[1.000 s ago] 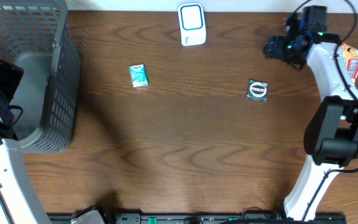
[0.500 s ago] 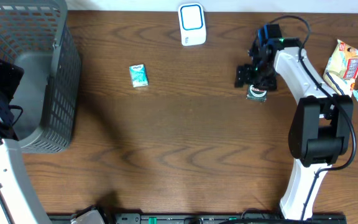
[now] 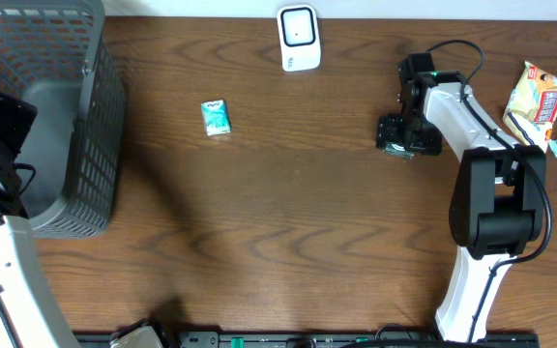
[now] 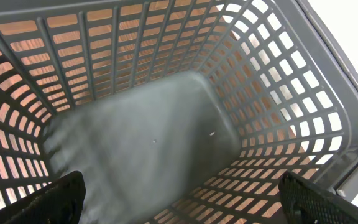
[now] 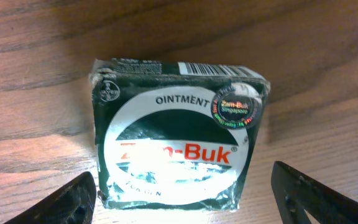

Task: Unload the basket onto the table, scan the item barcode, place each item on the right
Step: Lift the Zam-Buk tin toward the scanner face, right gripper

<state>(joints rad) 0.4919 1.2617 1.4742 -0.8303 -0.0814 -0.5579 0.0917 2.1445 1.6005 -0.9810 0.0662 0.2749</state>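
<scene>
The item is a dark green Zam-Buk ointment box (image 5: 178,140) lying flat on the wooden table, with a barcode (image 5: 207,68) on its far edge. My right gripper (image 5: 185,202) is open just above it, one finger (image 5: 67,200) at the box's left side and the other (image 5: 319,193) well off to its right. In the overhead view the right gripper (image 3: 401,133) covers most of the box. The white scanner (image 3: 299,38) stands at the table's back edge. My left gripper (image 4: 185,202) hangs open and empty above the grey basket (image 4: 154,137).
A small teal packet (image 3: 217,117) lies left of centre. The grey mesh basket (image 3: 75,145) fills the left end of the table. Snack packets (image 3: 542,97) sit at the far right edge, behind the right arm.
The right arm swung from the far right back corner to the ointment box and settled over it. The left arm has not moved.
</scene>
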